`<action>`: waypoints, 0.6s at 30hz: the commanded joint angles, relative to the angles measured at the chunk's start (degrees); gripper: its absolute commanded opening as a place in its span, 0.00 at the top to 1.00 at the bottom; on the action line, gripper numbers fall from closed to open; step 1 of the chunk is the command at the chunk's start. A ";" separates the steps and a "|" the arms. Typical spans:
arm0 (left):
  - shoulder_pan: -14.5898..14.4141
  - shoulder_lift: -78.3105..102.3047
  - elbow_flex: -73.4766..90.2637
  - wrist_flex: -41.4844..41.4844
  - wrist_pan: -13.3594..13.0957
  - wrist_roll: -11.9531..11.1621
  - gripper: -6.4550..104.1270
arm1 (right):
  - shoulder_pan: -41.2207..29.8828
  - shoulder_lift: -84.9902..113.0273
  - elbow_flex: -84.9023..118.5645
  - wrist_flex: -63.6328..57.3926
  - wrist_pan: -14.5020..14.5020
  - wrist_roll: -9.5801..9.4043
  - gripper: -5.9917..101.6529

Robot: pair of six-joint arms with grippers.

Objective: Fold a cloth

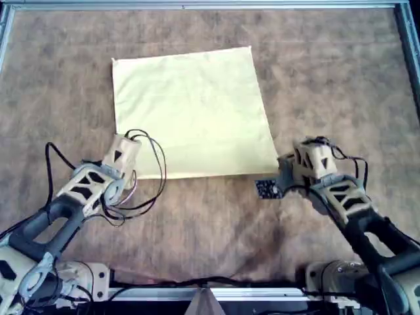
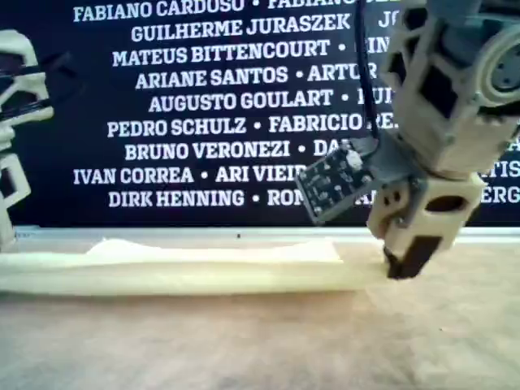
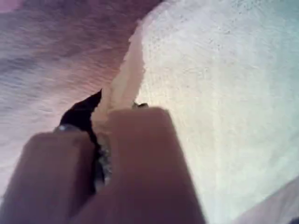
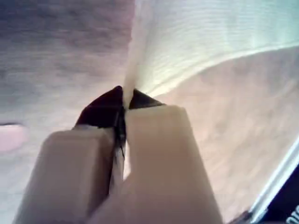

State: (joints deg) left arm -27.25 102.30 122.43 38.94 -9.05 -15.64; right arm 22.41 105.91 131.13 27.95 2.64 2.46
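Left pincer (image 1: 122, 152) down at the near-left corner of the cloth (image 1: 190, 111) in the overhead view; in the left wrist view its fingers (image 3: 140, 154) are pressed together with the cloth's edge (image 3: 122, 88) caught between them. Right pincer (image 1: 283, 168) at the near-right corner in the overhead view; right wrist view shows its dark tips (image 4: 122, 100) pinched shut on a thin ridge of the cloth (image 4: 196, 42).

Cloth: pale yellow, roughly square, spread flat on the mottled brown desk (image 1: 328, 85), a little left of centre in the overhead view and nearer the far rim than the near one. Far edge runs slightly tilted, the far-right corner sitting farther back than the far-left. Near edge spans between the two pincers.

Exterior view: the cloth (image 2: 203, 264) lies low, its near edge slightly raised toward the pincer (image 2: 404, 264) at the exterior view's right. A small dark circuit board (image 2: 333, 185) hangs off that arm.

Open room: bare desk on all sides of the cloth, widest to the overhead view's right and along the near side between the arms. Metal frame (image 1: 407, 39) bounds the far and right edges.
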 commanded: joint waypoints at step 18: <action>-0.18 2.29 -1.14 -0.53 0.09 0.26 0.95 | -0.26 8.53 1.05 -0.88 0.35 0.26 0.94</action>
State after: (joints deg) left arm -27.25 102.30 123.13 38.94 -9.05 -15.64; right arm 22.32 112.76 134.74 28.04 2.64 2.46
